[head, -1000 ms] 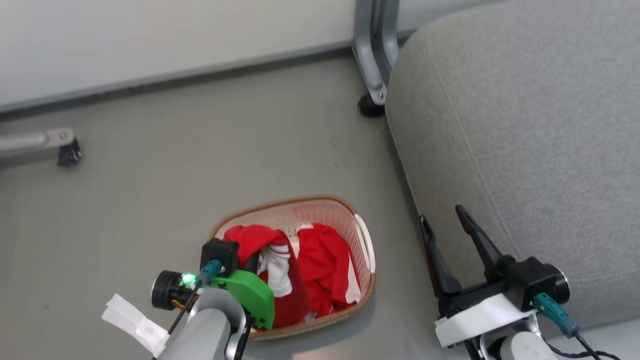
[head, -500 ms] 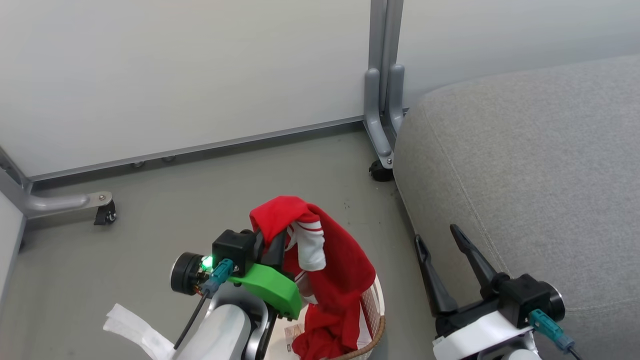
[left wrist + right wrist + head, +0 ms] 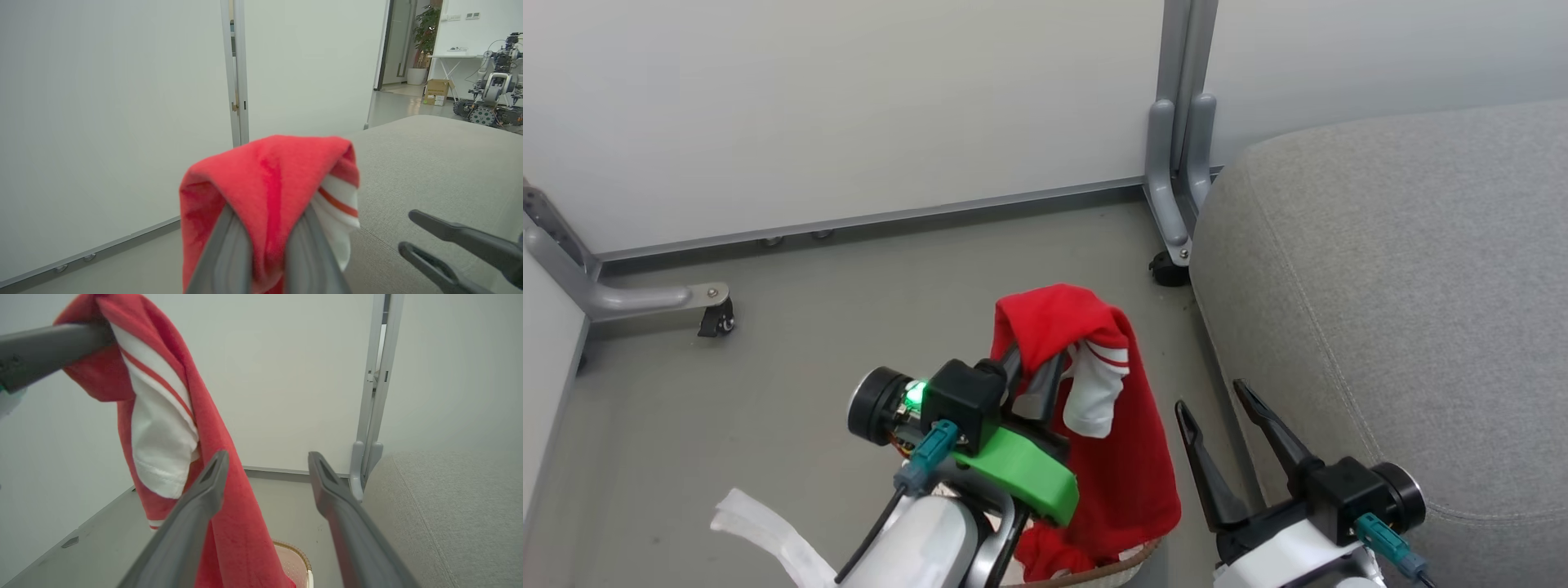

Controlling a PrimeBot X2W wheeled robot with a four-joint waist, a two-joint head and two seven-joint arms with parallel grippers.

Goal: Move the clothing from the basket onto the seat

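Grey floor (image 3: 792, 351), white wall panels (image 3: 849, 106) behind. Left hand (image 3: 1031, 367) is pinched tight on one red garment (image 3: 1123, 457), which hangs down to the one basket (image 3: 1131, 559) underneath it. Right hand (image 3: 1210, 394) is spread wide and empty, just beside the one grey seat (image 3: 1405, 286).

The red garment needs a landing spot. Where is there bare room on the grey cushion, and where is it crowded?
The light grey fabric seat cushion is bare across its visible top, from the grey metal post to the open right pincer. Crowded: between that and the left pincer, where the red-and-white fabric garment hangs over the cream woven-rimmed plastic basket.
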